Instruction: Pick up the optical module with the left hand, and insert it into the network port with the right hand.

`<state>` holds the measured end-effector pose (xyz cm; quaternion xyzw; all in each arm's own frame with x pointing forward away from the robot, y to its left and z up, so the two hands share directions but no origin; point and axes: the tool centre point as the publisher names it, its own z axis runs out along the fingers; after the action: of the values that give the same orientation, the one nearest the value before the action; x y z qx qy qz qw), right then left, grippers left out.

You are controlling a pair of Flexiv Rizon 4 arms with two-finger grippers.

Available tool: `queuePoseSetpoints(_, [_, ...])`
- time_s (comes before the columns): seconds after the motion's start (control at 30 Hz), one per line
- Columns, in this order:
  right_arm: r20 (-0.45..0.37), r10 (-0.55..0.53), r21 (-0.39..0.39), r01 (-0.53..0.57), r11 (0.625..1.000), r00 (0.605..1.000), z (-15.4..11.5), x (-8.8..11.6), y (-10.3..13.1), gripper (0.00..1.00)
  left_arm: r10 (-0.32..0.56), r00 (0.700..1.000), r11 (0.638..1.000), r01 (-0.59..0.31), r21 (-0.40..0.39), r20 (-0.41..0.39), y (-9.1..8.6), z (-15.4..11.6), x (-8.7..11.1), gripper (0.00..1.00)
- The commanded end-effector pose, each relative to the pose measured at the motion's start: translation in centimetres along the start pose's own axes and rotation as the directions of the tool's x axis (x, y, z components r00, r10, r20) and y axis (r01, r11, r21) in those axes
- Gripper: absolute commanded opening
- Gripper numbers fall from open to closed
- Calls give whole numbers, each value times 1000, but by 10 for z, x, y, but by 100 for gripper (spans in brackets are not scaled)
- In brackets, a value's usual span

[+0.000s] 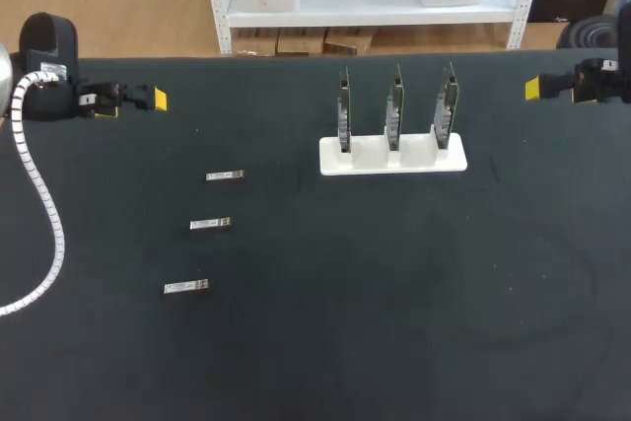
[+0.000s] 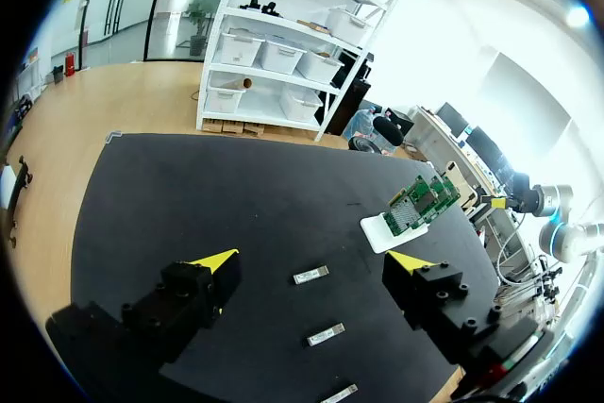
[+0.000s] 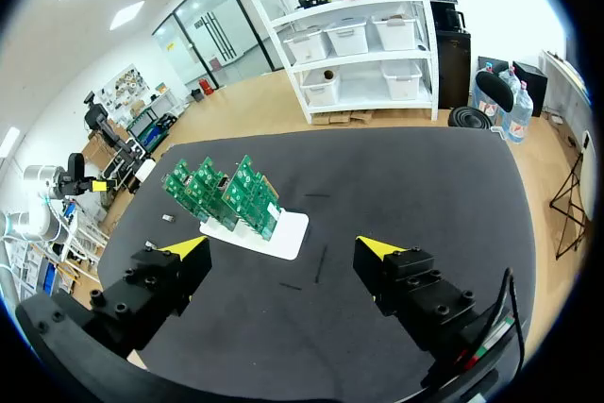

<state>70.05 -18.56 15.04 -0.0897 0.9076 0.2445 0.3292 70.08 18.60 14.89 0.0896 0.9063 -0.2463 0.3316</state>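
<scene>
Left arm (image 1: pixel 44 56) raised at far left, left gripper (image 2: pixel 311 260) fingers spread wide, empty. Right arm (image 1: pixel 599 81) raised at far right, right gripper (image 3: pixel 283 247) fingers equally wide apart, empty.

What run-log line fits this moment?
stage: not started | left gripper: open, empty | right gripper: open, empty | three small silver optical modules: on black table, untouched | white stand of three green network cards: upright

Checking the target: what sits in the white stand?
Three green circuit cards stand upright in the white stand, side by side; their bottom edges are hidden in its slots.
</scene>
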Motion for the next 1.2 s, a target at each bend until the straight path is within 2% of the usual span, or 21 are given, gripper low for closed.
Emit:
queuePoseSetpoints(0.03, [1,1,6,-1,1000,1000,0,0,1,100,-1,1000,1000,1,-5,-3,-1,0,0,100])
queuePoseSetpoints(0.23, [1,1,6,-1,1000,1000,0,0,1,100,131,991,990,-131,52,7,-7,-3,1,100])
queuePoseSetpoints(0.37, [1,1,6,-1,1000,1000,0,0,1,100,276,961,958,-275,81,-4,-7,1,6,100])
queuePoseSetpoints(0.47, [1,1,6,-1,1000,1000,0,0,1,100,407,913,911,-405,78,-19,-1,7,14,100])
queuePoseSetpoints(0.5, [1,1,6,-1,1000,1000,0,0,1,100,444,895,893,-439,99,-34,1,8,16,100])
queuePoseSetpoints(0.63, [1,1,6,-1,1000,1000,0,0,1,100,544,835,838,-534,113,-86,8,13,21,100])
queuePoseSetpoints(0.8, [1,1,6,-1,1000,1000,0,0,1,100,664,742,748,-662,58,-91,14,23,27,100])
queuePoseSetpoints(0.87, [1,1,6,-1,1000,1000,0,0,1,100,688,720,725,-686,60,-88,14,26,29,100])
queuePoseSetpoints(0.97, [1,1,6,-1,1000,1000,0,0,1,100,689,717,724,-689,48,-100,14,31,29,100])
queuePoseSetpoints(1.0, [1,1,6,-1,1000,1000,0,0,1,100,677,729,735,-676,46,-98,13,31,30,100])
queuePoseSetpoints(1.03, [1,1,6,-1,1000,1000,0,0,1,100,649,754,761,-646,66,-101,12,31,29,100])
queuePoseSetpoints(1.2, [1,1,6,-1,1000,1000,0,0,1,100,649,754,761,-646,66,-101,12,31,29,100])
